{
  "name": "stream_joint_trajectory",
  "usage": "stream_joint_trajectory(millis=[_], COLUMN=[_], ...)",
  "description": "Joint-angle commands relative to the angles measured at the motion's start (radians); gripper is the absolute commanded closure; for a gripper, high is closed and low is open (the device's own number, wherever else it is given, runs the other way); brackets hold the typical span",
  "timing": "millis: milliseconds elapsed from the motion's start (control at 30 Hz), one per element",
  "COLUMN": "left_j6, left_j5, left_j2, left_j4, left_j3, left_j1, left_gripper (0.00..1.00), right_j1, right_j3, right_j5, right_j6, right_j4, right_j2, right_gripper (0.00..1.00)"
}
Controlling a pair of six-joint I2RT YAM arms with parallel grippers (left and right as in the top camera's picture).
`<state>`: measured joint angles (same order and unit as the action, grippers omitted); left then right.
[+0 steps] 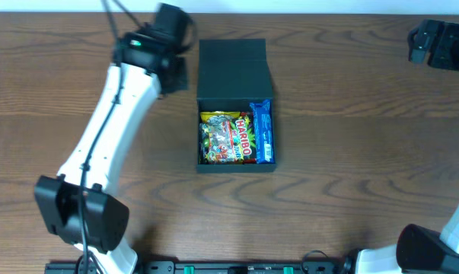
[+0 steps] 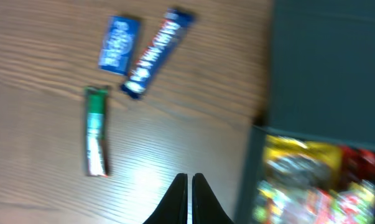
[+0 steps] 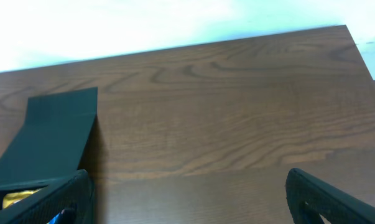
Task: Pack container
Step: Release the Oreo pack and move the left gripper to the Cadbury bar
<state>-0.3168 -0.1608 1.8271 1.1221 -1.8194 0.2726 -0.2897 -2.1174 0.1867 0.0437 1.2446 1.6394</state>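
At tabletop [image 1: 351, 152] centre we log the container [image 1: 233, 72], flap lid open | inside it a yellow gummy bag [image 1: 227, 138] beside a blue bar [image 1: 263, 131] along the right wall | left gripper [image 2: 190, 180] pinched closed, empty, just left of the container | right gripper [image 3: 187, 180] spread wide, far right corner | green stick [image 2: 96, 130] loose by left gripper

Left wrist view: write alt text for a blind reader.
The left gripper, shut and empty, hangs over the wooden table beside the open container, which holds a yellow candy bag. A small blue packet, a long blue bar and a green stick lie beyond.
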Motion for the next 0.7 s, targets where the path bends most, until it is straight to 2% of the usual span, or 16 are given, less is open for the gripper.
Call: stream_joint_trajectory(millis=[0,233,333,400,533,667], left_j6=[0.121,0.195,0.317,0.440,0.515,0.662], left_j5=[0.023,0.055,0.058,0.058,0.058,0.111], left_j2=[0.010,0.031,0.048,0.065,0.104,0.183], left_j4=[-0.003,-0.061,-0.111,-0.133,-0.178,-0.227], left_j3=[0.006,0.007,0.006,0.007,0.007,0.007], left_j1=[-0.079,-0.170,-0.174,-0.174,-0.175,-0.176], left_gripper=[0.94,0.94,0.94,0.94,0.94,0.94], right_j1=[-0.007,-0.006,-0.006,-0.004,-0.004,-0.004], right_j3=[0.006,0.006,0.006,0.006,0.006,0.006], right_j5=[0.005,0.005,0.005,0.005,0.006,0.006], right_j6=[-0.013,-0.013,-0.013,-0.013,-0.013,-0.013], right_j4=[-0.002,-0.003,-0.002,0.002,0.009,0.033], right_j2=[-0.009,-0.001,-0.001,-0.001,-0.001,-0.001], right_gripper=[0.01,0.01,0.01,0.01,0.01,0.01])
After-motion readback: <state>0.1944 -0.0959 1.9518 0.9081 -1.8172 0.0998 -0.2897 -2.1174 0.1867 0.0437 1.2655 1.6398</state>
